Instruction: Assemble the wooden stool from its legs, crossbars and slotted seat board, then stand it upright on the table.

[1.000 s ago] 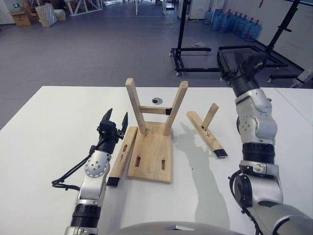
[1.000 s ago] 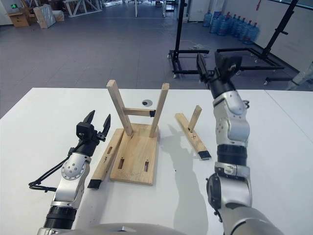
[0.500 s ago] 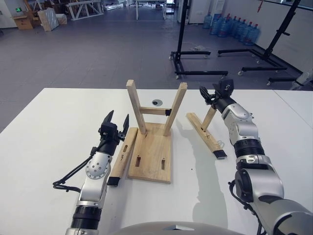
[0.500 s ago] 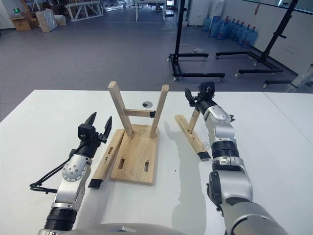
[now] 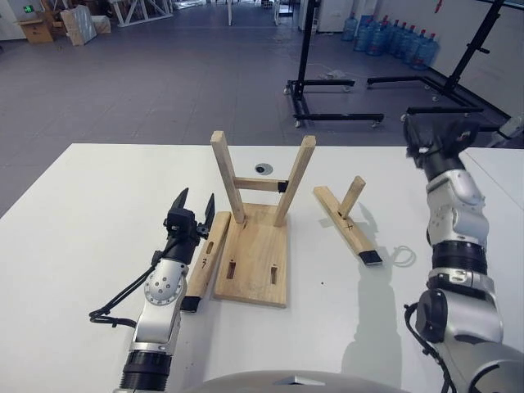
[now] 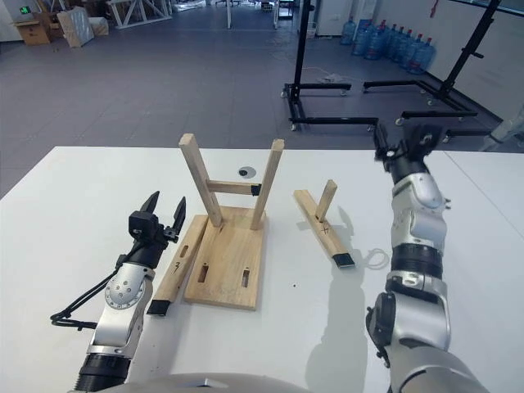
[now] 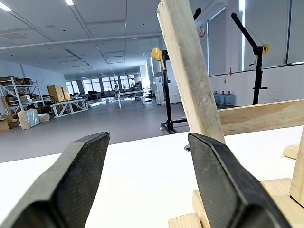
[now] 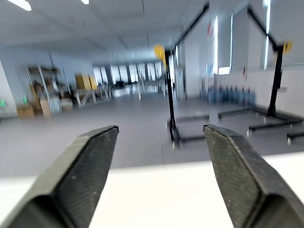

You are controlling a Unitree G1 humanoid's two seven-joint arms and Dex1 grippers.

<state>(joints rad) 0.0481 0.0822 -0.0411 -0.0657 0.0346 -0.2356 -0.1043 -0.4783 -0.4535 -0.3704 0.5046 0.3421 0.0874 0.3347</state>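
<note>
The seat board lies flat on the bench, its long axis running away from the robot, with two legs pointing up. The left pincer gapes empty over a loose leg. The right pincer is raised, spread and empty.

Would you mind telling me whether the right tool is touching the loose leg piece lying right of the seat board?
Apart. The left eye view shows the right tool raised well clear of the loose leg piece.
</note>
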